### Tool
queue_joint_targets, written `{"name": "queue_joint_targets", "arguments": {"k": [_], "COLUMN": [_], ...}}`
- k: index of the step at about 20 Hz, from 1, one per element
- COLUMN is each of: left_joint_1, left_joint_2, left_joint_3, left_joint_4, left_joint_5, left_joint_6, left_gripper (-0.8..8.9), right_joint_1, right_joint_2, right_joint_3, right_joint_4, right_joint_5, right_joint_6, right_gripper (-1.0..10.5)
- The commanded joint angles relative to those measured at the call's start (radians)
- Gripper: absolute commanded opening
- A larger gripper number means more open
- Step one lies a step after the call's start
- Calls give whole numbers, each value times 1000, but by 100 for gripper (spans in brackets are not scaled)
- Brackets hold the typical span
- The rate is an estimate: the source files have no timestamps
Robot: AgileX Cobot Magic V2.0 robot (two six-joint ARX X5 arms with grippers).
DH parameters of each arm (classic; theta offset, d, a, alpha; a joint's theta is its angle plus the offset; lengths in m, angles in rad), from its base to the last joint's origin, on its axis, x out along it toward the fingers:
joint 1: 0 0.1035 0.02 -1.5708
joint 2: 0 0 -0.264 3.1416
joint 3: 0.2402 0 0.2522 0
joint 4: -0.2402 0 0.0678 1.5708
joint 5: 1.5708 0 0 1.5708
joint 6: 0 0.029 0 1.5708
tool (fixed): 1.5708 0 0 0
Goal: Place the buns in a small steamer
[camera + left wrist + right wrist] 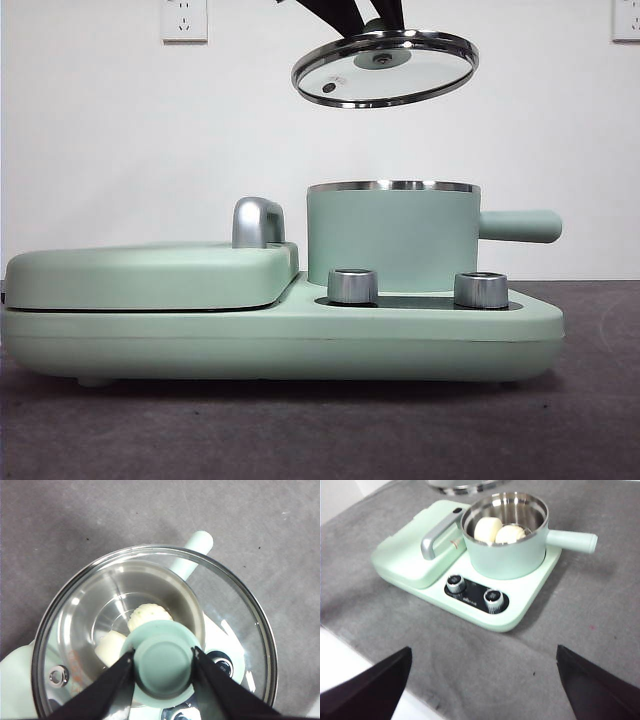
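A grey, felt-like cloth [300, 430] covers the table under a plain white wall with two wall sockets [184, 19] near its top edge. Taking the mint-green cooker base [300, 335] as the landmark: in front of it, toward the low camera, the cloth lies bare and wide. Two steel knobs [352, 286] stand on a black panel at the base's front edge. Behind them, on the base's right half, sits the small steamer [392, 238], its steel rim uncovered and its straight side handle [520, 226] reaching past the base's right end over bare cloth. On the left half lies the flat lidded griddle section [150, 272] with its chrome handle [257, 221] just beside the steamer.

Both buns rest inside the steamer, touching: the smooth bun [487, 529] on the griddle side and the ridged bun [510, 534] on the handle side, both below the rim.

The right gripper [482, 680] hangs well back from the base's front edge, its jaws spread wide with nothing between them, over bare cloth near the table's pale edge.

Well above the steamer's rim, with clear air between, the left gripper [163, 661] clamps the green knob [162, 662] of the glass lid [385, 68], which is tilted, its left edge lower. Through the glass the wrist camera sees the buns below.
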Motion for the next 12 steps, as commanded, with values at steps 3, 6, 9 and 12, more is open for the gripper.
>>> {"name": "queue_joint_targets", "arguments": {"k": [3,6,9,12], "left_joint_1": [-11,-11,-11,-11], "left_joint_2": [77,109,134,152], "left_joint_3": [33,33,33,33], "left_joint_4": [24,27,52,76], "left_joint_5": [6,6,5,-3], "left_joint_6": [-4,-3,6,16], "left_gripper": [68,53,17,16], "right_joint_1": [10,10,10,10], "right_joint_2": [-2,-2,-2,-2], "right_joint_3": [6,6,6,6], "right_joint_4": [25,25,25,25], "right_joint_5": [-1,-1,5,6], "right_joint_6": [7,7,7,7], "right_gripper": [464,464,464,464]}}
